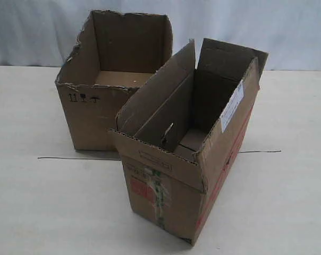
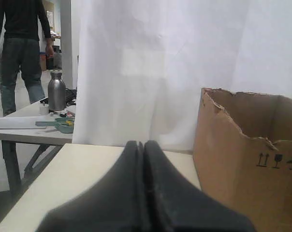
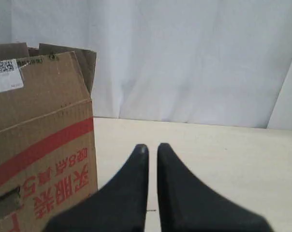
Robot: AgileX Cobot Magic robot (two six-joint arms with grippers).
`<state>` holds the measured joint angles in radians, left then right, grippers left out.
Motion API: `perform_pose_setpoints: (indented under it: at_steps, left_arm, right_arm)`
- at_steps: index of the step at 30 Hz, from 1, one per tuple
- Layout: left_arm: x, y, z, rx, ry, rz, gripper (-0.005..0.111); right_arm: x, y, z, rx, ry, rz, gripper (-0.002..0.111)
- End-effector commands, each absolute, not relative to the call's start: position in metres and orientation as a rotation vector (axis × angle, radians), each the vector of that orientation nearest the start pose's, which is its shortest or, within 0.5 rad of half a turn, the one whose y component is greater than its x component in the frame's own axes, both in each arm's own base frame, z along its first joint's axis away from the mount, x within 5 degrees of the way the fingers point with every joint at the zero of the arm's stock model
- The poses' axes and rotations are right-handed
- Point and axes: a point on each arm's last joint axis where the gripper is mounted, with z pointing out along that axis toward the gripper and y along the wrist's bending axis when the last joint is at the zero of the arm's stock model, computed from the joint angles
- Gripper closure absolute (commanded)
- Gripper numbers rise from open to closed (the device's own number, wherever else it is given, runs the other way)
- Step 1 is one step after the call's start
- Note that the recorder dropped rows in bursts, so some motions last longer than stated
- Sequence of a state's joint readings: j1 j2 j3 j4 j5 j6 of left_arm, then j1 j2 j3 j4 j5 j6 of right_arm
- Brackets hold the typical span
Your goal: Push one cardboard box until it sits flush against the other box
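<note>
The cardboard box (image 1: 171, 186), narrow with raised flaps, red print, green-striped tape and a white label, stands at an angle near the table's front centre. Its red-printed side (image 3: 39, 125) fills one edge of the right wrist view. The other box (image 1: 91, 117), wider with a ragged torn rim and black symbols, stands behind it to the left and also shows in the left wrist view (image 2: 242, 159). Their sides are not parallel; one flap overlaps the wider box's corner. My left gripper (image 2: 143, 143) is shut and empty beside the wider box. My right gripper (image 3: 152, 146) is shut to a thin slit, empty, beside the narrow box. Neither arm appears in the exterior view.
A thin black line (image 1: 75, 158) runs across the pale table (image 1: 38, 212) under the boxes. White curtain hangs behind. Off the table, the left wrist view shows a second table with a metal bottle (image 2: 56, 90) and a standing person (image 2: 20, 43).
</note>
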<state>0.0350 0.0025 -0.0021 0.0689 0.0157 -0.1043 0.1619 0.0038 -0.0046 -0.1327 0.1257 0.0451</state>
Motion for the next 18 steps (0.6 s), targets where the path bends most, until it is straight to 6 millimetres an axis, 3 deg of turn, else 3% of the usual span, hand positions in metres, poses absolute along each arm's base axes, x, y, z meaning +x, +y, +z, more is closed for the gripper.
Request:
perform_pose_setpoints:
  at_steps: [1, 4, 8, 16, 18]
  left_arm:
    - [0.056, 0.002, 0.212, -0.058, 1.496, -0.004, 0.107]
    - [0.056, 0.002, 0.212, -0.058, 1.496, -0.004, 0.107]
    - [0.056, 0.002, 0.212, -0.058, 1.496, -0.004, 0.107]
    - [0.056, 0.002, 0.212, -0.056, 1.496, -0.003, 0.107]
    - [0.056, 0.002, 0.212, -0.056, 1.496, -0.003, 0.107]
  right_arm:
    - [0.055, 0.009, 0.216, -0.086, 1.457, 0.173, 0.103]
    - [0.054, 0.006, 0.225, 0.118, 1.357, 0.366, 0.103]
    - [0.053, 0.0, 0.231, 0.295, 1.261, 0.5, 0.103]
    - [0.052, -0.003, 0.236, 0.316, 1.199, 0.497, 0.103]
    - [0.049, -0.007, 0.243, 0.42, 1.092, 0.621, 0.103]
